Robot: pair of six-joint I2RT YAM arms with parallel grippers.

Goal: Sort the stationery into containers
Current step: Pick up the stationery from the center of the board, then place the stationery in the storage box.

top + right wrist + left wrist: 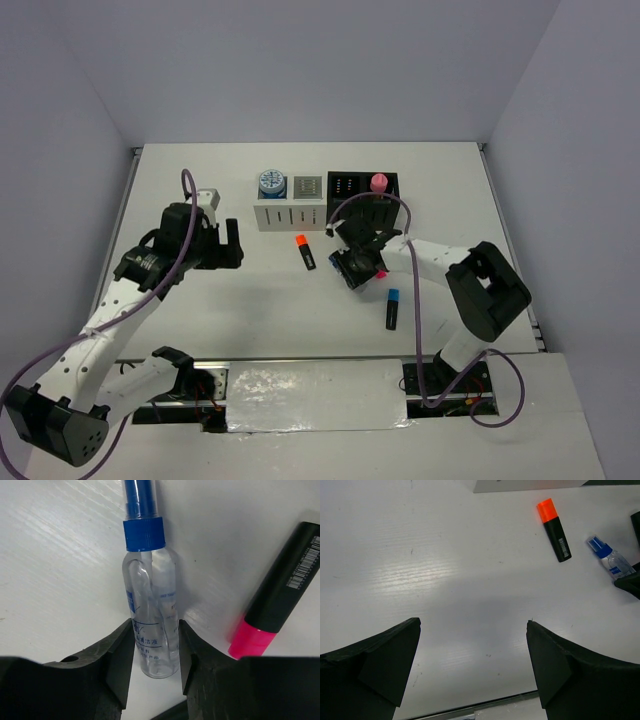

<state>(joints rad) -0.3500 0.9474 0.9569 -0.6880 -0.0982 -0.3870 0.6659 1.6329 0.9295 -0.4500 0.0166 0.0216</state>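
white table — pale walls, evenly lit

From the right wrist, the clear blue-capped tube is running off the top edge, and its label print is coming through partly readable. The pink highlighter is running past the right edge, its cap tip disappearing behind a finger of the right end effector. From the left wrist, the white organiser is showing only a strip at the top edge. From above, the right end effector is covering most of both items on the counter.
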